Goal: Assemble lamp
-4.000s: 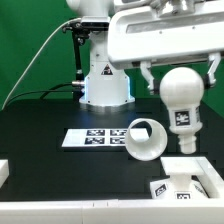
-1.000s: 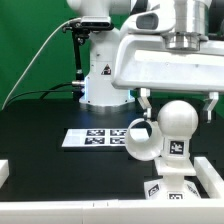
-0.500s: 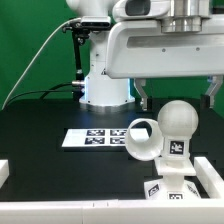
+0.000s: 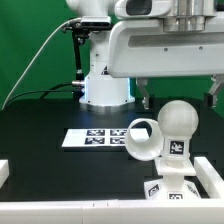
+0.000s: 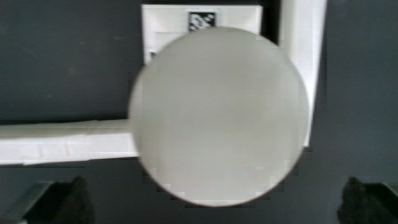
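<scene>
Overhead, the claw point(image 4: 181, 98) hangs right above the bulb point(image 4: 178, 120). Its two dark fingers point(image 4: 146, 98) are spread wide, one on either side of the round head and clear of it, and it has hold of nothing. The wrist view agrees: the bulb fills the middle as a pale oval, and the fingertips show as dark shapes well apart on either side, not touching it.

The bulb stands upright on its stem, which carries a black-and-white square tag facing the camera. The stem is planted on the flat square base point(image 4: 200, 180), which sits low at the exterior view's right and is partly hidden behind the long white rail in front of it. Another tag shows on the base's near corner.

The shade point(image 4: 143, 142) lies on its side on the black table point(image 4: 45, 125), just beside the bulb at the exterior view's left. Its wide round mouth is turned up and toward the camera. Whether it rests against the bulb or only overlaps it in the picture is hard to tell from this angle.

Behind the shade, the marker board point(image 4: 88, 138) lies flat on the table. Farther back stands the white robot pedestal point(image 4: 105, 85), in front of a green backdrop point(image 4: 30, 40). A short white rail point(image 4: 4, 170) lies at the table's near edge, at the exterior view's left.
</scene>
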Controlling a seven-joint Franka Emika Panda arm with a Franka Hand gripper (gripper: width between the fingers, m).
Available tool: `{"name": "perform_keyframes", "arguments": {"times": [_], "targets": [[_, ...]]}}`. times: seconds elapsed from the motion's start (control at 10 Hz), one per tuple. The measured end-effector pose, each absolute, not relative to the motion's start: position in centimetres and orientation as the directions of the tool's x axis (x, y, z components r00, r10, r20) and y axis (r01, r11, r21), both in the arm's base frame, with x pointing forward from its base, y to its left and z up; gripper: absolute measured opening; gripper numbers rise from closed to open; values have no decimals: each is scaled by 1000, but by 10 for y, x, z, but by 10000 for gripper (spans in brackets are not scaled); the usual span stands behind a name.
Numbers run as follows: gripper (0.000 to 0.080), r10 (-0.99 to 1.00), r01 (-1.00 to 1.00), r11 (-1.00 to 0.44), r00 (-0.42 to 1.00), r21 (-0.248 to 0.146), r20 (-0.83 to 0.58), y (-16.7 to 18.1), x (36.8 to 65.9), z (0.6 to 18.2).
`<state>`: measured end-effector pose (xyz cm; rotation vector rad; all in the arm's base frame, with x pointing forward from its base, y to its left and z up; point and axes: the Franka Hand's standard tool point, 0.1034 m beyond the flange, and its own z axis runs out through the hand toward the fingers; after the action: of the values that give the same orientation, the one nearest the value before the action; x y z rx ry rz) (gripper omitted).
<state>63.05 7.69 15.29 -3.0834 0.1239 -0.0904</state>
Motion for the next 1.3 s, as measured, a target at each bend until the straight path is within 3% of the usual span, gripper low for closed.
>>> {"name": "perform_keyframes", "arguments": {"times": [0.3, 0.6, 0.7, 0.8, 1.1, 1.2, 1.3], "targets": [[699, -91, -87, -995, 991, -46, 100, 75, 632, 134], [699, -102, -98, -994, 989, -40, 105, 73, 632, 131], [570, -102, -99, -994, 989, -40, 105, 73, 632, 131], [570, -103, -99, -994, 989, -40, 105, 73, 632, 131], [103, -143, -139, -989, 984, -44, 103, 73, 632, 131], [103, -155, -151, -988, 983, -46, 103, 73, 632, 131], [19, -272, -267, -962, 958, -60, 96, 73, 632, 131]]}}
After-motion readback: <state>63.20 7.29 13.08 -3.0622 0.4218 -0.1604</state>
